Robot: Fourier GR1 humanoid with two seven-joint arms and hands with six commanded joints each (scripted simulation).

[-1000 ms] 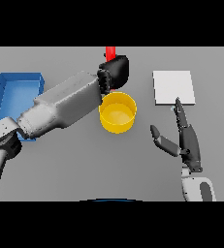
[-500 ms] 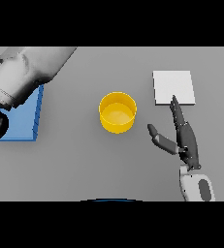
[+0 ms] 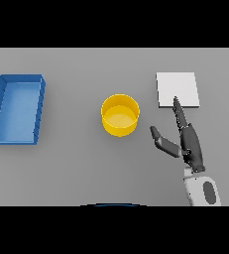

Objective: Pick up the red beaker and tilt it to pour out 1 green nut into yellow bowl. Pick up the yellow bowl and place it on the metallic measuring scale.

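The yellow bowl [image 3: 120,115] stands upright at the table's centre; I see no nut inside it. The metallic measuring scale [image 3: 178,90], a flat pale square, lies at the back right. My right hand [image 3: 187,139] rests to the right of the bowl and just in front of the scale, open, with straight fingers pointing away and the thumb spread toward the bowl; it touches neither. The red beaker is nowhere in view. My left hand and arm do not show either.
A blue rectangular tray [image 3: 17,108] sits at the left side of the table, nothing visible inside it.
The left arm, which held the red beaker behind the bowl a second ago, swung left and left the view with the beaker. The right hand barely moved.
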